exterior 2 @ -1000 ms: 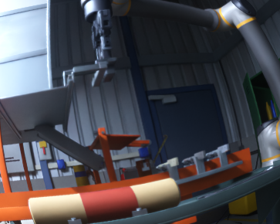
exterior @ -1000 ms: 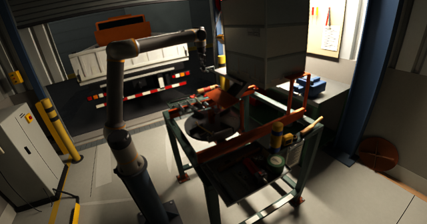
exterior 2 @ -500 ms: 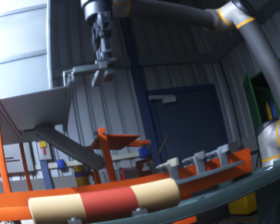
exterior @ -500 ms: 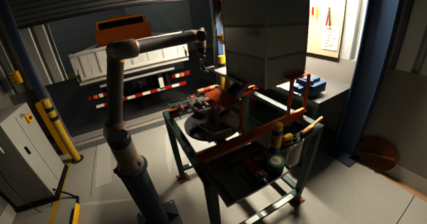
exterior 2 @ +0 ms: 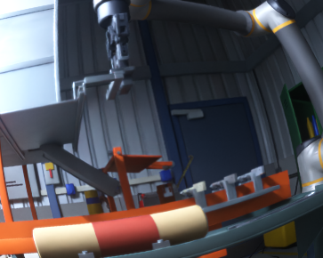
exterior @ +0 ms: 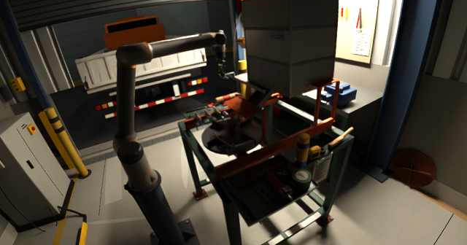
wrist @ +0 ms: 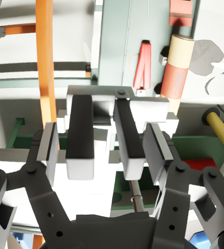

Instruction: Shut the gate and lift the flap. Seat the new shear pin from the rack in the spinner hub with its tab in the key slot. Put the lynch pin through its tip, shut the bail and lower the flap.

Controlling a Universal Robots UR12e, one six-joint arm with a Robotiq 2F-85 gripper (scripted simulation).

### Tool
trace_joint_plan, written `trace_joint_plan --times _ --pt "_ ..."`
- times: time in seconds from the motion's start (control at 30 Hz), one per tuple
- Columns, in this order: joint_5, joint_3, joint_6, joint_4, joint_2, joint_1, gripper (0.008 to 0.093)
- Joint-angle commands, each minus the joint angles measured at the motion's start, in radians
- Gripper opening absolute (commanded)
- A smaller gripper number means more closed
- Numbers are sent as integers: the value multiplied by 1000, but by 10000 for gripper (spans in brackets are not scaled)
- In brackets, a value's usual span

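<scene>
My gripper is open and holds nothing, hanging at the grey gate handle that juts from the foot of the big grey hopper. The handle's two dark-topped bars lie between my spread fingers. Below, an orange flap stands tilted over the dark spinner disc. The pin rack with its grey clamps sits along the stand's far left edge. A cream and red roller lies beside the rack.
A dump truck stands behind the roll-up door. A yellow bollard and a grey control cabinet are at the left. A blue vise sits on the bench to the right, and a green tape roll and a hammer rest on the stand's near end.
</scene>
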Motion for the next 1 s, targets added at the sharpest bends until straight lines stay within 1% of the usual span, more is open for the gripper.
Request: trace_joint_plan --times 0.0,0.2,0.23,0.97 --pt "0 -1 0 0 -1 0 680" --pt "0 -1 0 0 -1 0 680" --pt "0 -1 0 0 -1 0 665" --pt "0 -1 0 0 -1 0 225"
